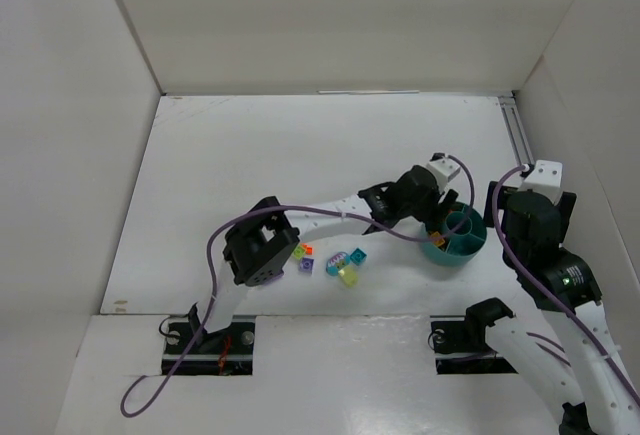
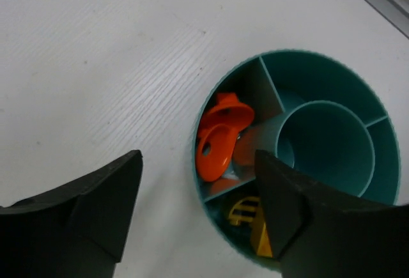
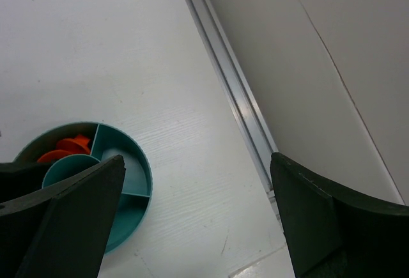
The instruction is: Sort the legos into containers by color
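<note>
L gripper [image 2: 198, 169]: jaws apart, nothing betw. them; hung just over near rim of teal bowl [image 2: 319, 54].
Under L gripper: orange legos [image 2: 220, 137] lay in one wedge compartment; yellow lego [image 2: 255, 230] in next wedge, beside R finger.
R gripper [image 3: 195, 176]: jaws wide apart, empty; teal bowl sat below-left of it, not touching.
Loose legos [image 1: 335, 260]: on table [image 1: 250, 155], well apart from L gripper, back toward arm bases.

Orng + yellow legos in bowl [image 2: 319, 73] — others [image 1: 348, 274] loose
</note>
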Tool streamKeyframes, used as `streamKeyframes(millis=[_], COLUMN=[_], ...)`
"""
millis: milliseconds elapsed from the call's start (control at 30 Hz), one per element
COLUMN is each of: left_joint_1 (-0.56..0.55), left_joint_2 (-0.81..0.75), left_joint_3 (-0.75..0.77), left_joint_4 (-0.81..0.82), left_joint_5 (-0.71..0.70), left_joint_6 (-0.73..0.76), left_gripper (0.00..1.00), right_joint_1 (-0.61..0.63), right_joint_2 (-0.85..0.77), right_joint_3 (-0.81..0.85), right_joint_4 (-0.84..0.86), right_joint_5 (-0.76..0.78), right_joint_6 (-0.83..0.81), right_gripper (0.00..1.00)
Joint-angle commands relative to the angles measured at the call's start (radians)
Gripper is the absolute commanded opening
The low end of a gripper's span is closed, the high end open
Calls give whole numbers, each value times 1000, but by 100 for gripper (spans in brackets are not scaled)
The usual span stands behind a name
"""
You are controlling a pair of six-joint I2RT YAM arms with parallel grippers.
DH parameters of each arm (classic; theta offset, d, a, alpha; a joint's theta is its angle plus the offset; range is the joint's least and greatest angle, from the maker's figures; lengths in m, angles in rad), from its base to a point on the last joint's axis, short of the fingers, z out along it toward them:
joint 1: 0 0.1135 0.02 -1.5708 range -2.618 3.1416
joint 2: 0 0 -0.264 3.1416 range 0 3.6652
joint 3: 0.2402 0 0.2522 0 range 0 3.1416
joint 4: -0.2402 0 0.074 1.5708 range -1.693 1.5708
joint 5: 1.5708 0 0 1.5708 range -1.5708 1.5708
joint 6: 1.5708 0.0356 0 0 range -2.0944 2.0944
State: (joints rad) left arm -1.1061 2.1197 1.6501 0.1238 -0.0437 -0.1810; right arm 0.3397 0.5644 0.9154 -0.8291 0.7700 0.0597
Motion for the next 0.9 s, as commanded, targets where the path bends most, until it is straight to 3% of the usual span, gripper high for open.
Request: streamKeyframes(millis=[0, 67, 100, 233, 333, 500, 633, 733, 867], left_joint_1=[5, 34, 64, 149, 169, 199, 281, 339, 362], left_joint_2=[-167, -248, -280, -455, -607, -805, -943, -1128, -1314], left_joint_3=[-51, -97, -158, -344, -482, -607, -740, -919, -1006], left_joint_4=[40, 54, 63, 86, 97, -96, -336, -393, -458], left_joint_5=[-33, -33, -21, -8, -77, -367, -433, -433, -433], left_joint_6=[-20, -37, -66, -130, -153, -294, -497, -632, -695], left_gripper=[68, 86, 100, 100, 100, 100, 100, 100, 100], right_joint_1=[-5, -5, -5, -5, -5, 41, 238, 434, 502], right_joint_2=[-1, -1, -1, -14, 18, 184, 356, 532, 774], right_joint_3=[2, 2, 11, 2, -35, -72, -90, -47, 14], right_joint_4=[31, 31, 42, 108, 221, 375, 527, 658, 728], right_joint_5=[0, -14, -14, -98, -243, -533, -497, -475, -550], right_joint_6=[-9, -20, -40, -133, -246, -314, -290, -251, -199], right_gripper=[100, 100, 100, 100, 100, 99, 97, 93, 86])
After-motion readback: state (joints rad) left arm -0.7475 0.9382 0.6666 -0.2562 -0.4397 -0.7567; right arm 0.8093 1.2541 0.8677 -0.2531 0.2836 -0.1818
